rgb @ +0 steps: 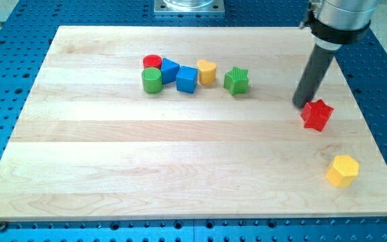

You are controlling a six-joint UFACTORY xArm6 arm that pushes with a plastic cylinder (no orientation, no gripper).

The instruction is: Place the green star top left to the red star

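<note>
The green star (236,81) lies on the wooden board (113,154) in the upper middle, at the right end of a row of blocks. The red star (316,115) lies toward the view's right. My tip (299,105) stands just up and left of the red star, almost touching it, and well to the right of the green star. The dark rod rises from the tip toward the view's top right.
Left of the green star sit a yellow heart-shaped block (207,71), a blue cube (187,79), another blue block (170,69), a green cylinder (152,80) and a red cylinder (152,62). A yellow hexagonal block (342,170) lies at the lower right.
</note>
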